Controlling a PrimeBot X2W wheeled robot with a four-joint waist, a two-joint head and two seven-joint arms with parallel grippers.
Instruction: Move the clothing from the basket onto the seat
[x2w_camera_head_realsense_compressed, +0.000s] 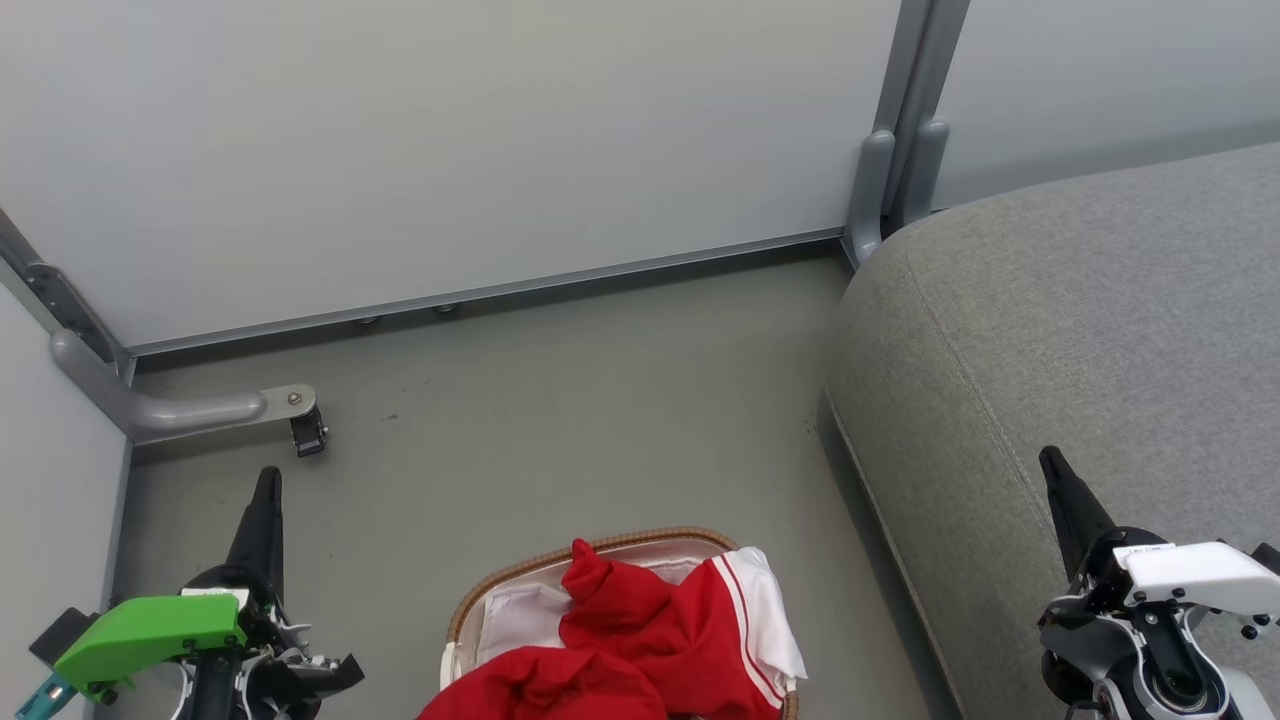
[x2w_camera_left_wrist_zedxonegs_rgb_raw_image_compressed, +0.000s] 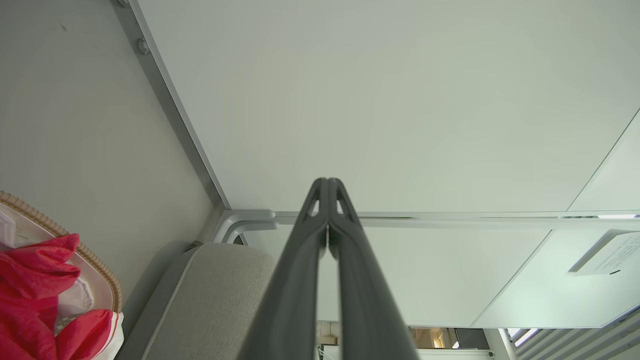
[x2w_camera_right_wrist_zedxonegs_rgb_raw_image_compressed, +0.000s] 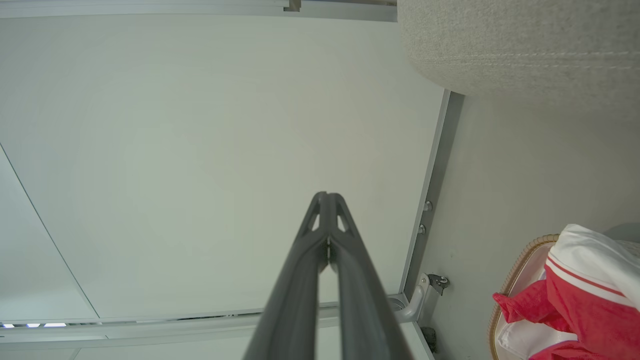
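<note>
Red clothing with white panels and thin white stripes is heaped in the basket, whose brown woven rim and white liner show at the bottom centre of the head view. The clothing and basket rim also sit at the left wrist view's lower left, and the clothing at the right wrist view's lower right. The grey seat fills the right side. My left gripper is shut and empty, left of the basket. My right gripper is shut and empty, over the seat's front part.
Pale partition panels with grey metal frames stand behind and to the left. A caster foot juts onto the grey floor at the left. A grey post stands beside the seat's back corner.
</note>
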